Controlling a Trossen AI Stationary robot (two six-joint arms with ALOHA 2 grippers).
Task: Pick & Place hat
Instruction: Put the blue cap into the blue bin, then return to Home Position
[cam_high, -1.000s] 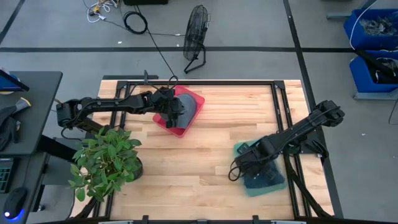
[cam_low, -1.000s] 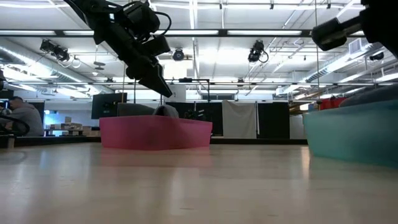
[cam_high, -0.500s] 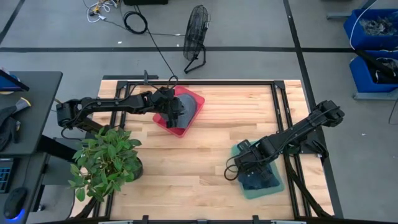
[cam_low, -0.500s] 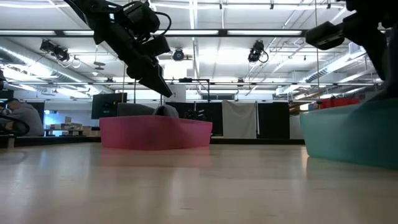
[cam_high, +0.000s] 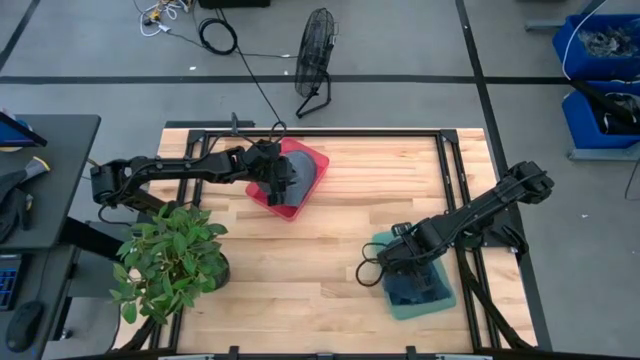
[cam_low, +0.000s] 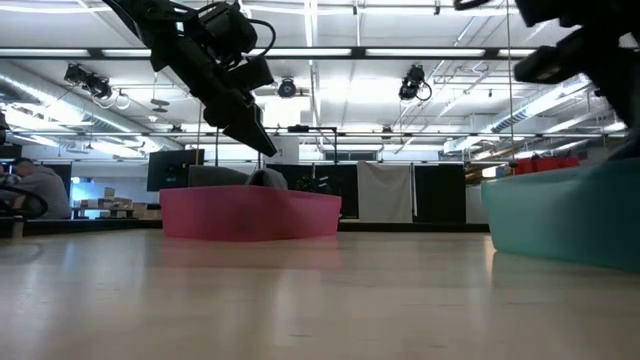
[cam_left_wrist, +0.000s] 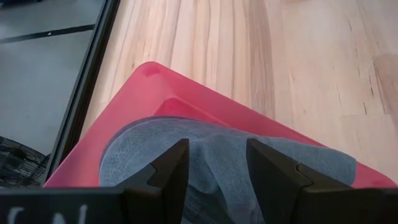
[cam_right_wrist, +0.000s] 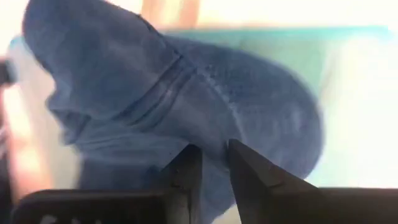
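At the far left of the wooden worktop (cam_high: 330, 235) we see a potted plant (cam_high: 170, 262) at the near corner. Beside it, toward the back, the left gripper (cam_high: 277, 178) hangs over the pink tray (cam_high: 312, 160); its wrist view shows the fingers (cam_left_wrist: 171, 168) spread partway with the grey hat (cam_left_wrist: 217, 165) lying in the tray beneath them, nothing pinched. Across bare planks to the right, the right gripper (cam_high: 392, 268) dips into the teal tray (cam_high: 430, 300) near the front edge. There its fingers (cam_right_wrist: 186, 168) stand only a narrow gap apart against the blue hat (cam_right_wrist: 180, 106) in that tray; we cannot tell whether fabric is caught between them.
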